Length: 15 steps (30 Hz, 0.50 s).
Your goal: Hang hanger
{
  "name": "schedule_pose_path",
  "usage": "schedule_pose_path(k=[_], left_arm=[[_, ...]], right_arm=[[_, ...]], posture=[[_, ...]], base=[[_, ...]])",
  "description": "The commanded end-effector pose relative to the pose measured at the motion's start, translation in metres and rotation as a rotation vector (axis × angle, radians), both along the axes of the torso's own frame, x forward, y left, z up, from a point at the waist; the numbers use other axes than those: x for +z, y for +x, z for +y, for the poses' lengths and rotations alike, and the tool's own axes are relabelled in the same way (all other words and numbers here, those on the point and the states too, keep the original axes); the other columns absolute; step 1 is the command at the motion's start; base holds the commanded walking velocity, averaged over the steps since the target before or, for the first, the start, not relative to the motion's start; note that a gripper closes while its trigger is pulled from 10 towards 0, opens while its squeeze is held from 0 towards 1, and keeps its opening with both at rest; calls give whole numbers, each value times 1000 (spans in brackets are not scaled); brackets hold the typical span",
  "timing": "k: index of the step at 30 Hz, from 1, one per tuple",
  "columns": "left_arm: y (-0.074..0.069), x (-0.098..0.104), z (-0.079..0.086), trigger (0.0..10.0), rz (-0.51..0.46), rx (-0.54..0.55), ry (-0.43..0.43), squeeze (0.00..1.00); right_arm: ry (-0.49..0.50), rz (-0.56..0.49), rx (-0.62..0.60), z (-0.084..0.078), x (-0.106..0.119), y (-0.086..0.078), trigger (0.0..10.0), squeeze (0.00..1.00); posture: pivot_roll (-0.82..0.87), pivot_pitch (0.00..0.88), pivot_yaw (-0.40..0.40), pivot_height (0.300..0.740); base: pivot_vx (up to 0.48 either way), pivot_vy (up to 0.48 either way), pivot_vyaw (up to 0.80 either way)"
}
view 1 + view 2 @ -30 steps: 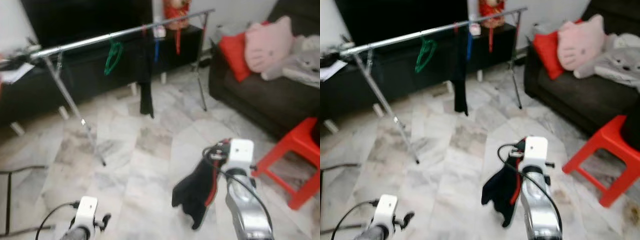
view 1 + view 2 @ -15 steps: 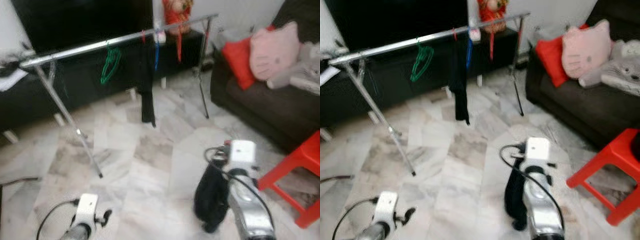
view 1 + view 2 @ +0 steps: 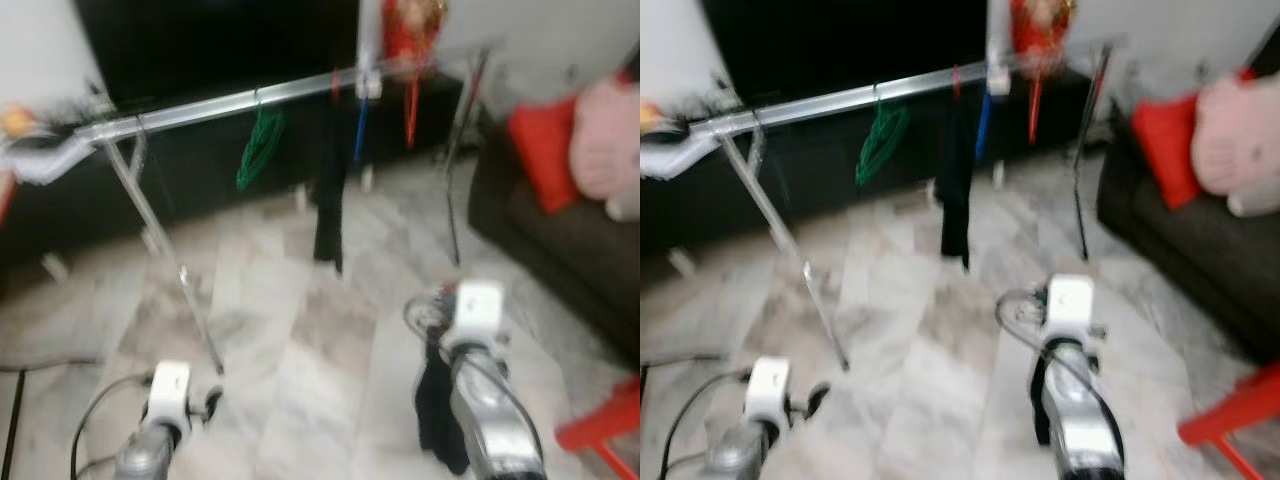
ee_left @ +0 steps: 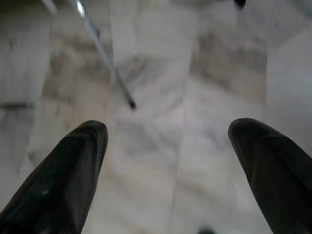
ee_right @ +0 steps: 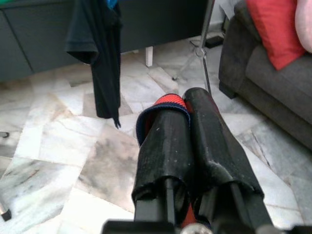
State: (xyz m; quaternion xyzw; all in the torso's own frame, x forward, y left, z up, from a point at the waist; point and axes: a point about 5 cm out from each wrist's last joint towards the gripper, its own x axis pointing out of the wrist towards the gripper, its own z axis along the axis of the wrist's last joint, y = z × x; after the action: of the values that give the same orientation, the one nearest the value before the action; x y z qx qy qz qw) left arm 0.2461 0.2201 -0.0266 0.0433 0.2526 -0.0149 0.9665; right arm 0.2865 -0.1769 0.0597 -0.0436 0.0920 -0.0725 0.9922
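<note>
- While the head views are blurred, the right gripper (image 5: 187,105) reads clearly in its wrist view: both black fingers pressed together on a black garment's red trim (image 5: 168,101) with a dark blue edge.
- The black garment (image 3: 437,415) hangs from that gripper beside the right arm, low over the marble floor (image 3: 300,370).
- Left gripper (image 4: 168,141) hangs low at the robot's left, fingers spread wide apart with only floor between them.
- A silver clothes rail (image 3: 230,103) stands ahead, across the room, well apart from both grippers.
- On the rail: green hanger (image 3: 258,150), black shirt (image 3: 330,200), blue hanger (image 3: 360,125), red hanger on rail (image 3: 411,95).
- Dark sofa (image 3: 1200,240) at right with a red cushion (image 3: 1165,145) and a pink cushion (image 3: 1238,140).
- Red stool (image 3: 1235,420) at lower right, near the right arm.
</note>
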Motion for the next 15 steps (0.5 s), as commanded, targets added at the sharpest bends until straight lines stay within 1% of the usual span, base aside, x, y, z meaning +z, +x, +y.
schedule_pose_path(k=[1,4,5,7,8,9,12,14,15], left_arm=[[9,8,-10,10000,-68,-17,-21,0],[12,12,-10,10000,-93,-14,-25,0],[14,15,-10,10000,-118,-14,-24,0],[23,27,-11,10000,-193,-8,-31,0],[30,40,-11,10000,-267,-7,-40,0],[30,40,-11,10000,-267,-7,-40,0],[39,60,-14,10000,-372,-16,-53,0],[43,73,-16,10000,-430,-22,-62,0],[43,73,-16,10000,-430,-22,-62,0]], right_arm=[[4,17,-24,-10,-8,-2,10000,0],[10,22,-28,-11,-11,-2,10000,0],[17,37,-29,-12,-15,-4,10000,0],[13,84,-22,-12,-26,-7,10000,0],[8,132,-9,-12,-39,-11,10000,0],[8,132,-9,-12,-39,-11,10000,0],[12,208,-11,-14,-56,-18,10000,0],[42,263,-21,-15,-68,-25,10000,0],[42,263,-21,-15,-68,-25,10000,0]], posture=[[-96,0,35,740],[-95,0,35,740],[-97,0,33,740],[-95,0,30,740],[-92,0,27,740],[-92,0,27,740],[-89,0,23,740],[-90,0,20,740],[-90,0,20,740]], base=[[379,0,0],[390,0,0],[390,0,0],[399,0,0],[398,0,0],[398,0,0],[400,0,0],[403,0,0],[405,0,0]])
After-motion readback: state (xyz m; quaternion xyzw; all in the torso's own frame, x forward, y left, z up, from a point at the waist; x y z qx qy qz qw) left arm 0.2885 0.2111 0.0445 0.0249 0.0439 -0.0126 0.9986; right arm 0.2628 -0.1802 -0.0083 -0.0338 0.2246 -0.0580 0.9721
